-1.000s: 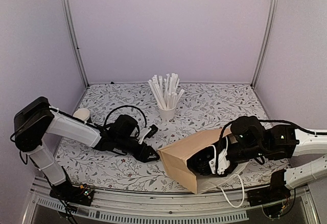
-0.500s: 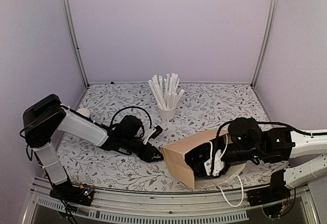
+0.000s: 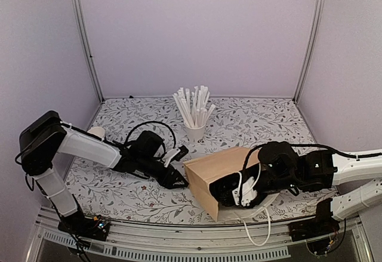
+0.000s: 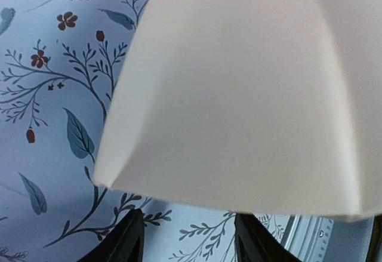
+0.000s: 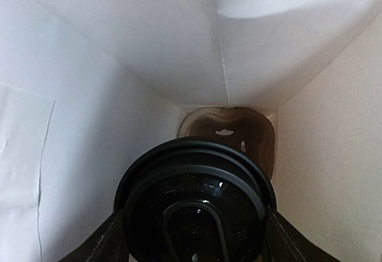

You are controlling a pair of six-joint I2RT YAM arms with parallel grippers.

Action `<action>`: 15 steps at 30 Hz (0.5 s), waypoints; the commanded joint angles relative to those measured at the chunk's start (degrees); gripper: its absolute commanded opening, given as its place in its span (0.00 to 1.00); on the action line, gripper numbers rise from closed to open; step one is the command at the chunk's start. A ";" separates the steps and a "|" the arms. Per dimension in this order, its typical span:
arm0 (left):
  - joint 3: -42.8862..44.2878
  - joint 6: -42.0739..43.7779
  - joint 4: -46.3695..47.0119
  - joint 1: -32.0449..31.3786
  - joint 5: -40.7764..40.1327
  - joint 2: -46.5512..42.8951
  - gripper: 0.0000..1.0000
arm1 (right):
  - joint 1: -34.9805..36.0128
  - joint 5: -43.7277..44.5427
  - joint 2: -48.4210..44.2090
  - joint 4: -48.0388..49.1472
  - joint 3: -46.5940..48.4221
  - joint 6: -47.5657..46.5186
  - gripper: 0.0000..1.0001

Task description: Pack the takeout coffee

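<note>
The takeout coffee (image 5: 194, 205), a black cup with its black lid on, fills the lower part of the right wrist view. My right gripper (image 5: 194, 233) is shut on its sides. Cup and gripper are inside a brown paper bag (image 3: 218, 168) that lies on its side with its mouth toward the right arm. A brown pulp carrier (image 5: 230, 133) sits at the bag's far end. In the top view the bag's mouth hides the cup. My left gripper (image 3: 178, 180) is open at the bag's closed end (image 4: 239, 95), its fingers (image 4: 128, 241) just short of the paper with only table between them.
A white cup of paper-wrapped straws (image 3: 195, 129) stands behind the bag at mid table. Another small white-rimmed cup (image 3: 95, 133) stands at the far left behind the left arm. The bag's white handle (image 3: 258, 233) hangs over the table's front edge.
My right gripper has pushed the coffee deeper into the bag. The bag has slid left, up to the left gripper, which stayed by its closed end.
</note>
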 commanded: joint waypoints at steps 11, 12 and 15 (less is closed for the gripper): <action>7.04 2.49 -6.22 12.83 -3.92 -4.75 0.56 | 0.40 4.54 1.77 1.02 1.72 1.22 0.32; 8.70 2.09 -6.31 13.00 -4.57 -2.83 0.56 | 0.41 4.61 1.85 1.46 1.70 1.04 0.32; 13.17 0.21 -5.24 12.95 -4.02 2.99 0.56 | 0.41 4.31 1.86 2.27 1.79 0.78 0.32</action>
